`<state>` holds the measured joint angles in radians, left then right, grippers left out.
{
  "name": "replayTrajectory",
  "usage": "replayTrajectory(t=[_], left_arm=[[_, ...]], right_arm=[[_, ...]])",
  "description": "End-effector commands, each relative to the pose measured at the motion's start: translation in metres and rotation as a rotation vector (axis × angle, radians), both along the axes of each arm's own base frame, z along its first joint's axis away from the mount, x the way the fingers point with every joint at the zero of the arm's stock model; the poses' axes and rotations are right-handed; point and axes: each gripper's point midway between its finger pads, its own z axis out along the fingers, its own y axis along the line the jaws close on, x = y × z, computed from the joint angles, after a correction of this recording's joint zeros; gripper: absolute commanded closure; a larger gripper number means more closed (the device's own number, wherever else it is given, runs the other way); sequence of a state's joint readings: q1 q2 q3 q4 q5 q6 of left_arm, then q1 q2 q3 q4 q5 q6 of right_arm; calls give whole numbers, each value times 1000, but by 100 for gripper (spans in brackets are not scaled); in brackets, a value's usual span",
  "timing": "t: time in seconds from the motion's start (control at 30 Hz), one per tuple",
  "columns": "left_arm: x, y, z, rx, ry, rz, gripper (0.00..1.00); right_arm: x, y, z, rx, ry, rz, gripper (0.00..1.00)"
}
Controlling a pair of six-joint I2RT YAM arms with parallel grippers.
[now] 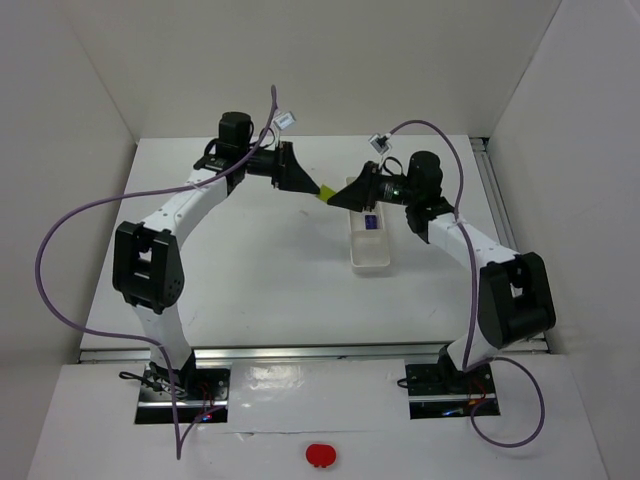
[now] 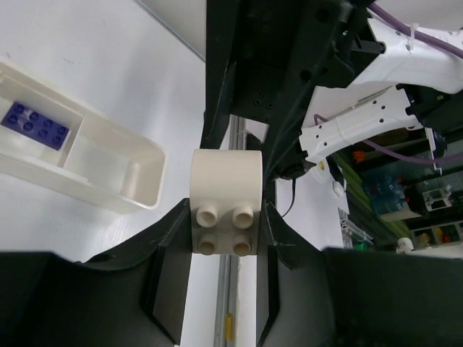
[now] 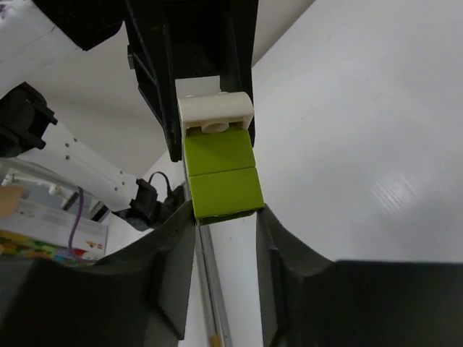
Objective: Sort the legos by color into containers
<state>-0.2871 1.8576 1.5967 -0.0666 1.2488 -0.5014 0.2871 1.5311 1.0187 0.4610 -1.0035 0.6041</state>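
From the top external view, we are finding the left gripper (image 1: pixel 314 188) and the right gripper (image 1: pixel 342 196) meeting tip to tip above the table (image 1: pixel 260 260), with the yellow-green brick (image 1: pixel 326 195) bridging them just beside the far end of the white tray (image 1: pixel 370 258). The dark purple-blue brick (image 1: pixel 372 221) is lying flat inside one compartment. The right gripper is covering the tray's far end, so we cannot tell which compartment of the row it is. At the left wrist, we are seeing the cream-white brick (image 2: pixel 225 181) pinched between the left fingers (image 2: pixel 170 246), its four round studs facing the camera. The tray is sitting to the side, and the purple brick is resting studs-up against a divider wall. At the right wrist, we are seeing the yellow-green brick standing as two square blocks end to end. Its far end is plugged onto the cream-white brick, which the left gripper is clamping. The right fingers (image 3: pixel 173 267) are pressing against both sides of the yellow-green brick's near end, pinching it in the air above the table.
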Motion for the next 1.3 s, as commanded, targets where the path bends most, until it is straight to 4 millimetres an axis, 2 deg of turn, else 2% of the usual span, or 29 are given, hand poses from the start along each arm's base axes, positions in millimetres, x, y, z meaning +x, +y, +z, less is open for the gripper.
replayTrajectory(t=[0.0, 0.03, 0.1, 0.23, 0.27, 0.33, 0.6, 0.63, 0.83, 0.97, 1.03, 1.13, 1.2, 1.27], left_arm=[[-14, 1, 30, -40, -117, -40, 100], [-15, 1, 29, -36, -103, -40, 100], [-15, 1, 32, -38, -113, -40, 100], [-13, 1, 30, -33, -113, -32, 100], [-11, 4, 33, -32, -128, -25, 100], [-11, 4, 32, -30, -128, -26, 100], [-11, 5, 28, -19, -123, -20, 100], [-11, 5, 28, -19, -123, -20, 100], [3, 13, 20, 24, -123, 53, 100], [13, 22, 5, 76, -67, 120, 100], [28, 32, -5, 112, -46, 190, 100], [35, 40, -23, 165, -10, 242, 100], [45, 47, -29, 199, -7, 299, 100], [46, 49, -36, 220, 19, 323, 100]], right_arm=[[0, 7, 33, 60, -94, 26, 66], [1, 7, 33, 63, -85, 14, 87], [0, 6, 28, 60, -73, -1, 99], [1, -1, 25, 50, -62, -81, 100], [0, -3, 16, 35, -41, -99, 100], [2, -7, 14, 17, -52, -137, 100], [-2, -10, 4, -25, -22, -145, 100], [2, -12, 1, -38, -23, -170, 100], [2, -14, -6, -61, -8, -178, 100], [2, -15, -15, -82, 3, -187, 100], [1, -16, -19, -86, 12, -186, 100], [2, -14, -43, -108, 68, -175, 100], [2, -10, -49, -110, 77, -156, 100], [3, -2, -59, -125, 110, -138, 100]])
